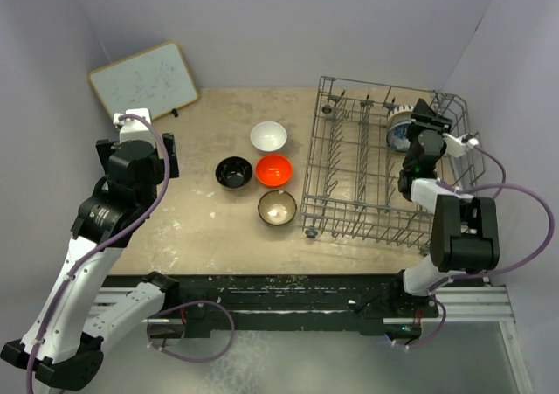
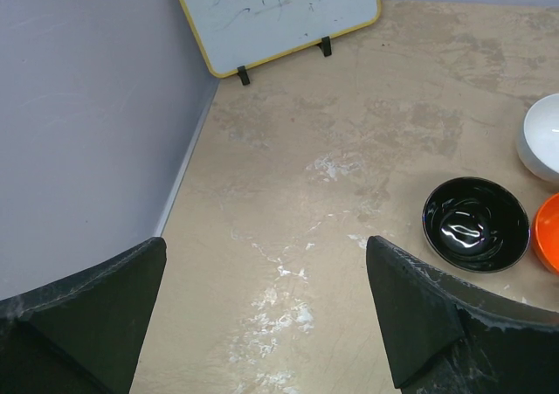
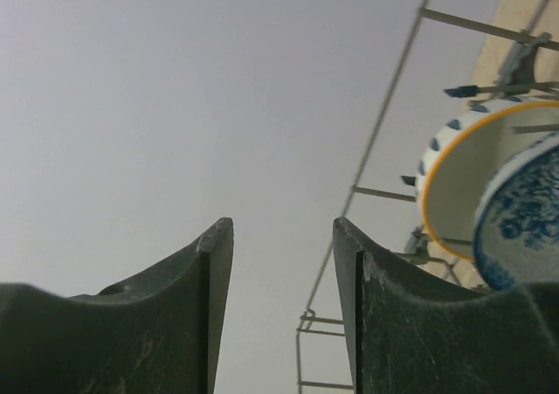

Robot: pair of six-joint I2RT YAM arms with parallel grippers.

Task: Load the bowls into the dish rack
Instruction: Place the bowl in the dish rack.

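Note left jaws and right jaws apart, empty. Reach black bowl (image 2: 476, 224) with left arm (image 1: 118, 197): nearer, right of its jaws.

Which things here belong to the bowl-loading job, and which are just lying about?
Job: dish rack; in it, blue-and-white patterned bowl and orange-rimmed bowl; outside it, white bowl, black bowl, orange-red bowl, brown bowl.
Lying about: whiteboard, far left.

Around me: plain pale-lilac walls (image 1: 262, 27) on 3 sides, scuffed beige tabletop (image 1: 201, 228) below w/ white smears. Far-left corner: yellow-framed whiteboard (image 1: 144, 81), faint scribbles, propped on black feet.
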